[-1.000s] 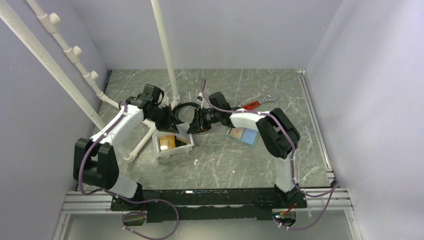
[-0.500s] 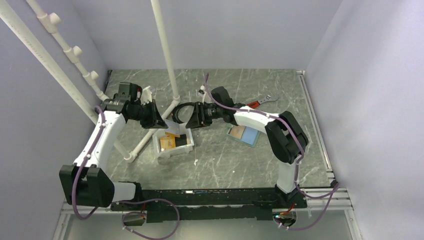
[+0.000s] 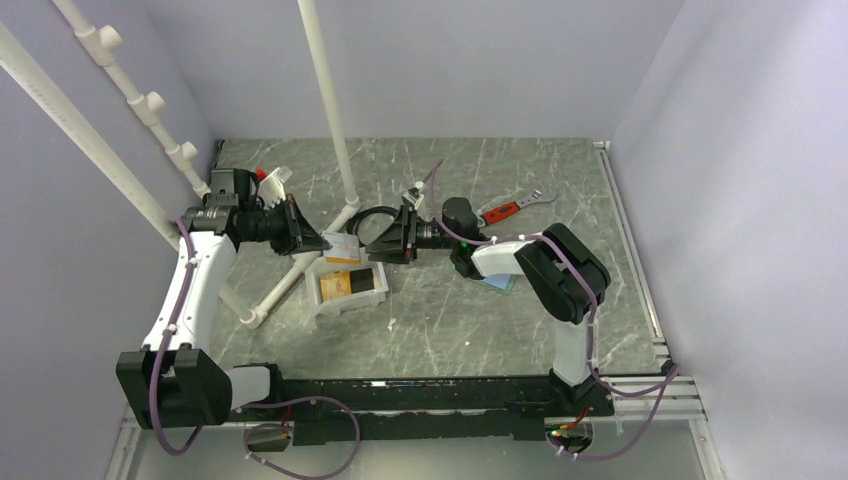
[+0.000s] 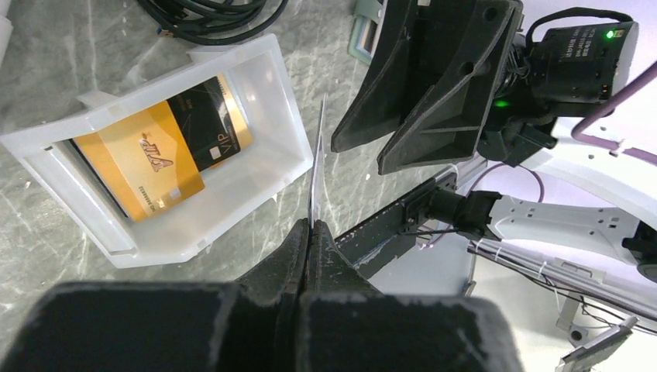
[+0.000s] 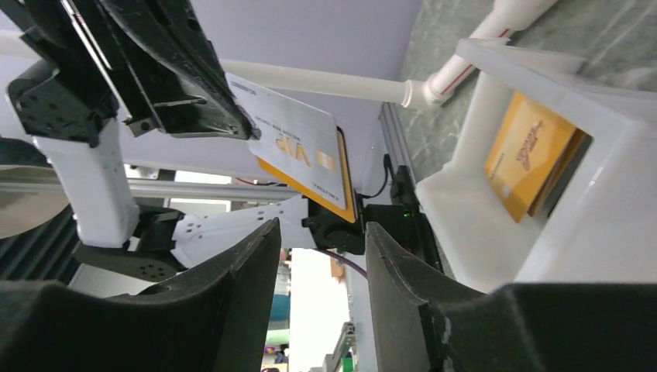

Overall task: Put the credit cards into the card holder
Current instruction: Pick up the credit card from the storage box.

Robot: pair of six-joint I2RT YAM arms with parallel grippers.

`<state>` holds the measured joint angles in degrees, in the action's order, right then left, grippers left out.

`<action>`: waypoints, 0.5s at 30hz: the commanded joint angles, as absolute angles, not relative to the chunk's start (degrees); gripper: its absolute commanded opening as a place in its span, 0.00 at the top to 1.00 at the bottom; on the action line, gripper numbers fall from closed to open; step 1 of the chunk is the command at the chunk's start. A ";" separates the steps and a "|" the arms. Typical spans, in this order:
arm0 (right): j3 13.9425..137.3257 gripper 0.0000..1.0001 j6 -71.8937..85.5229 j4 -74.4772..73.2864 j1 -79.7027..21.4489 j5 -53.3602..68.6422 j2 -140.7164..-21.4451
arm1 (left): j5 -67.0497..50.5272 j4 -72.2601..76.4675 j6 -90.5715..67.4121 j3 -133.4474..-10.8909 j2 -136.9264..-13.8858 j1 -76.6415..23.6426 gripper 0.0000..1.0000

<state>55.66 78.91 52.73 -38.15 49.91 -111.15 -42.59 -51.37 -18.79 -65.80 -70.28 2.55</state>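
My left gripper [image 3: 318, 240] is shut on one edge of a white-and-gold credit card [image 3: 342, 247], held in the air above the white tray's far end. In the left wrist view the card [image 4: 316, 163] shows edge-on between the shut fingertips [image 4: 310, 230]. My right gripper [image 3: 386, 243] is open and empty, facing that card [image 5: 304, 149] from the right, a short gap away. A gold card [image 4: 143, 159] and a dark card [image 4: 211, 116] lie in the tray. The card holder [image 3: 498, 283] lies mostly hidden under my right forearm.
The white tray [image 3: 330, 305] sits at centre left, also seen in the right wrist view [image 5: 496, 232]. A black cable coil [image 3: 372, 215] lies behind it. White pipes [image 3: 335, 120] stand at the left and back. A red-handled wrench [image 3: 505, 209] lies behind the right arm.
My left gripper has drawn back to the left and risen with a card in its grip. My right gripper has risen, and its forearm now covers most of the card holder.
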 commanded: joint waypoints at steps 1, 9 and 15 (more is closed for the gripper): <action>56.07 0.54 84.54 63.27 -39.11 51.02 -111.03 | -46.71 -49.28 -18.88 -65.09 -67.94 3.05 1.00; 56.53 0.63 84.90 63.23 -39.97 50.89 -111.75 | -47.57 -49.14 -19.15 -64.47 -68.20 3.08 1.00; 55.88 0.64 84.90 63.46 -40.08 50.56 -112.24 | -47.65 -49.13 -19.19 -64.48 -67.95 3.01 1.00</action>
<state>55.42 84.68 59.42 -39.90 50.06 -111.85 -45.63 -50.37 -19.25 -64.73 -69.95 2.61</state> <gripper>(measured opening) 0.362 0.012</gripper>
